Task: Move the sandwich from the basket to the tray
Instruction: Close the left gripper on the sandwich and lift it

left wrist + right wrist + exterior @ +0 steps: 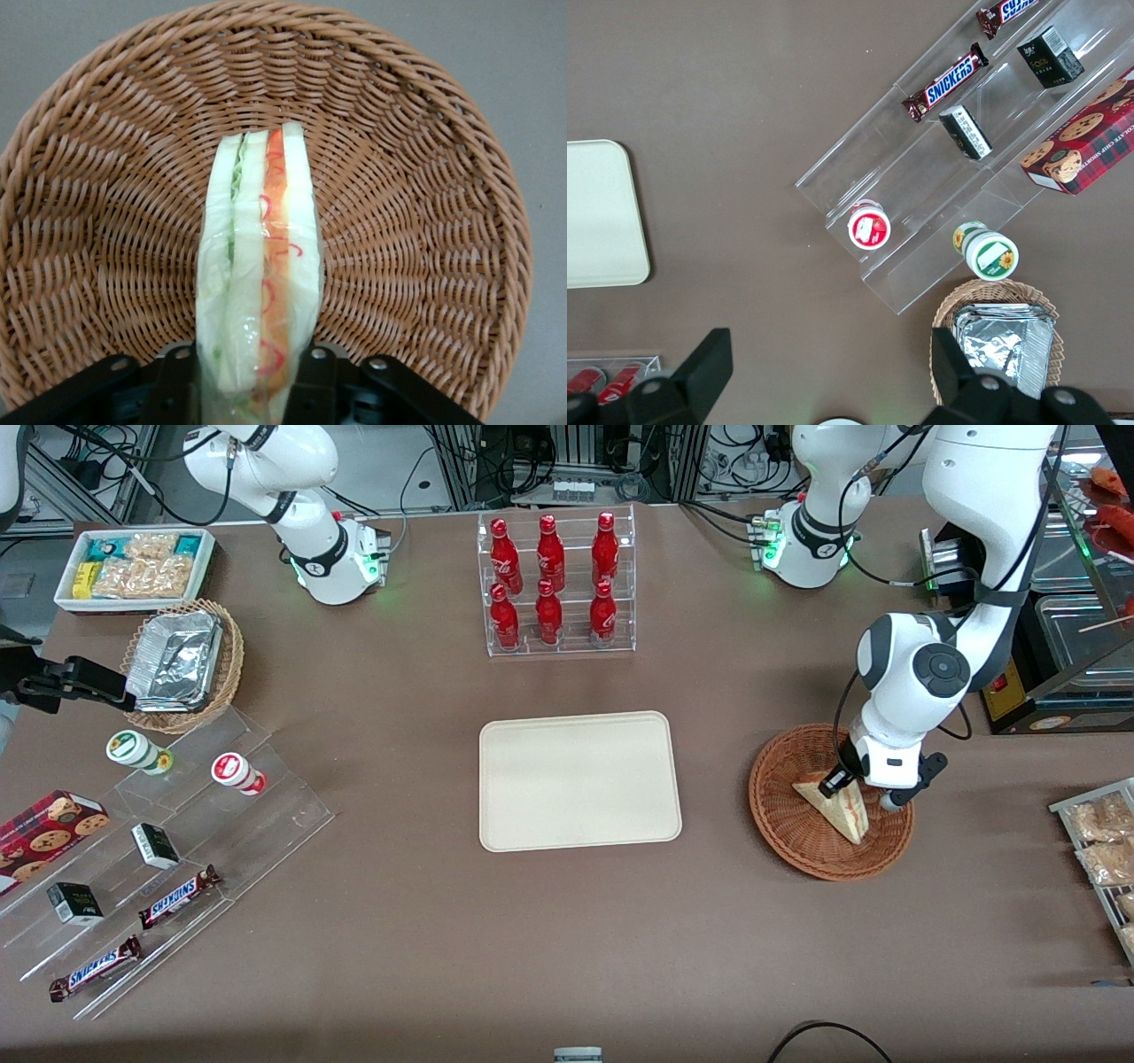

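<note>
**Wicker basket, sandwich gripped on edge**

Reddish-brown wicker forms the round, shallow basket (831,804), which sits on the brown worktop (567,921) toward the working arm's end, well apart from the tray (580,780). The sandwich (834,803) is in the basket, a pale triangular wedge in clear wrap. In the front view its long axis runs diagonally, from a corner under the arm's wrist down to a narrow tip that points toward the front camera and the basket's nearer rim. In the left wrist view the sandwich (259,274) stands on edge, with its layered side facing the camera: white bread outside, green filling along one seam, red-orange along the other. Its length runs straight away from the tool, toward the middle of the basket (425,221).

The tool (858,790) is down inside the basket, at the wide end of the sandwich. In the left wrist view the tool (254,390) has its two dark fingers (177,382) set narrowly, one against each bread face, pinching the wedge between them. The wrap bulges slightly just above the grip.

The cream tray lies flat at the middle of the worktop, its long side running across the front view. A clear rack of red bottles (554,583) stands farther from the front camera than the tray.
</note>
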Robot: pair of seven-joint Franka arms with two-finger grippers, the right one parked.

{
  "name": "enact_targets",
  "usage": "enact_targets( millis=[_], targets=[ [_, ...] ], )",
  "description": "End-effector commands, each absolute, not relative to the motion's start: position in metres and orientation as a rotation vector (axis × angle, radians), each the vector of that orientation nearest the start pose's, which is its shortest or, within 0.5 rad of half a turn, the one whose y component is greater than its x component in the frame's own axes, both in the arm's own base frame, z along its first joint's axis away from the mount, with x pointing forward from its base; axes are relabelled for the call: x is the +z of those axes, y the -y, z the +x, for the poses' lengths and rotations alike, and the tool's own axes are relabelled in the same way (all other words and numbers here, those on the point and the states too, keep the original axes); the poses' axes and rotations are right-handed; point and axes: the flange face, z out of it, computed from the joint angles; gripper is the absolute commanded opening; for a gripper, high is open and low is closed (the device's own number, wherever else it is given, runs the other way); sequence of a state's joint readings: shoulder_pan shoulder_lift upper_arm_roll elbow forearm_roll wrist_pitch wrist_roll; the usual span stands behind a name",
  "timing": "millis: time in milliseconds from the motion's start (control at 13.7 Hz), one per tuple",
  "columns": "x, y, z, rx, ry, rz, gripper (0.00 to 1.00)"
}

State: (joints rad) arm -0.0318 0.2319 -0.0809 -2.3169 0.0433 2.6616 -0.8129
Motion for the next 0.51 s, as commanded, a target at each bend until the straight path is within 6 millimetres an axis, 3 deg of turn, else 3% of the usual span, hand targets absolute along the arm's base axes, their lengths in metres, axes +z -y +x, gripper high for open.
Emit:
enact_targets(
  millis=[0,146,219,438],
  targets=[
    [0.299,0.064,0.536,-0.122,1.035,-2.98,0.0],
    [0.346,0.078,0.548,-0.044,0.978,-2.962,0.0],
    [0.372,0.095,0.555,-0.005,0.937,-2.962,0.0],
    [0.438,0.17,0.562,0.051,0.812,-2.991,0.0]
  ],
)
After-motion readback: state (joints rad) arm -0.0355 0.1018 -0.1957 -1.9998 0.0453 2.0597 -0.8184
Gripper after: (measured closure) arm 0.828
